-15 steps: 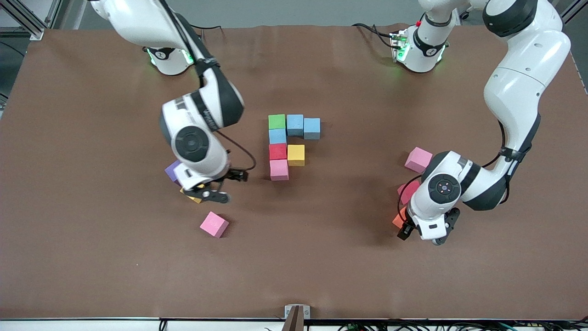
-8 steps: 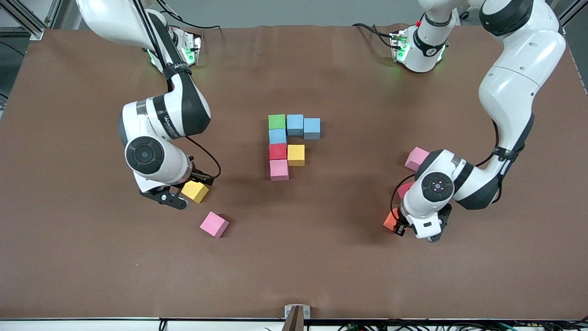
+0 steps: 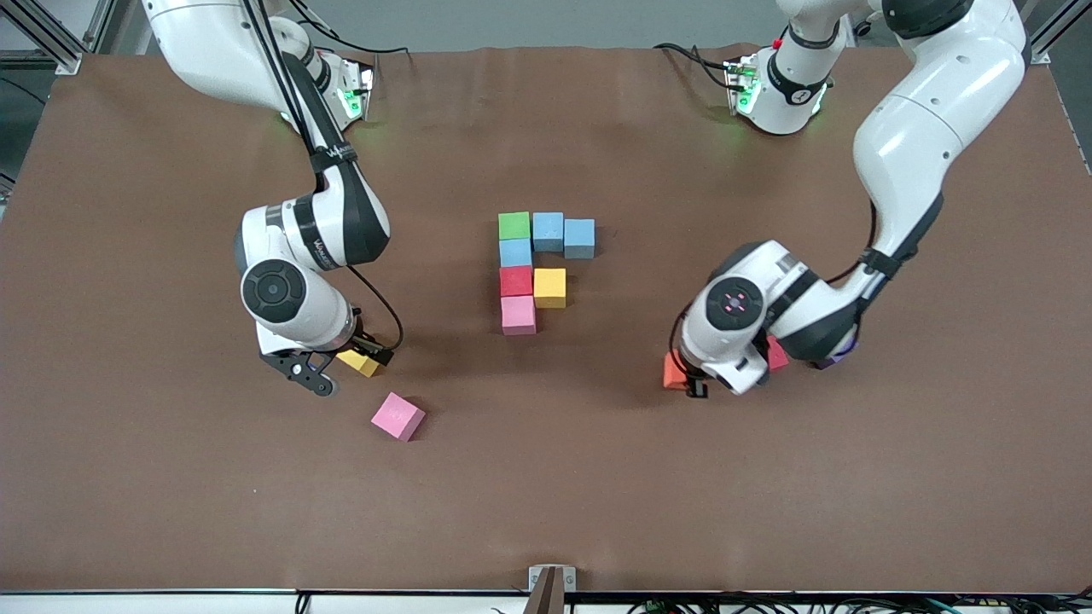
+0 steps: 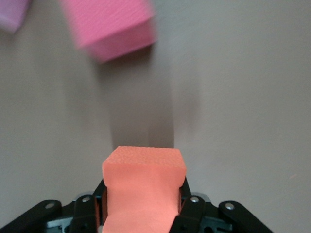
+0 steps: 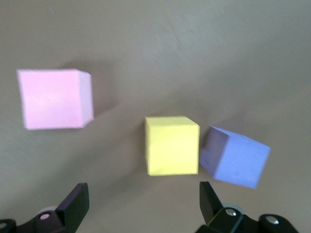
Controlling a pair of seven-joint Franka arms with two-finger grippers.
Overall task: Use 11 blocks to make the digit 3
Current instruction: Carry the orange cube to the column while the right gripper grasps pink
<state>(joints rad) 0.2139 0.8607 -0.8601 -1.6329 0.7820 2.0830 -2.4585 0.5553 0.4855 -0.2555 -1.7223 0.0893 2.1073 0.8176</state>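
Seven blocks form a partial figure mid-table: green (image 3: 514, 225), two light blue (image 3: 548, 231) in the top bar, light blue (image 3: 514, 252), red (image 3: 515, 280), yellow (image 3: 549, 287) and pink (image 3: 518, 315). My left gripper (image 3: 684, 380) (image 4: 144, 209) is shut on an orange block (image 3: 674, 370) (image 4: 144, 187), over bare table toward the left arm's end of the figure. My right gripper (image 3: 338, 365) (image 5: 143, 200) hangs open over a loose yellow block (image 3: 362, 364) (image 5: 171, 144). A purple block (image 5: 235, 155) lies beside it, hidden under the arm in the front view. A loose pink block (image 3: 397, 416) (image 5: 53, 98) lies nearer the front camera.
A red block (image 3: 776, 353) peeks out under the left arm. The left wrist view shows a pink block (image 4: 109, 24) and a purple one (image 4: 12, 14) on the brown mat ahead of the orange block. Both arm bases stand along the table's back edge.
The left gripper closed on the orange block and carried it toward the figure. The right arm swung away from the figure to hover over the yellow block, still open.
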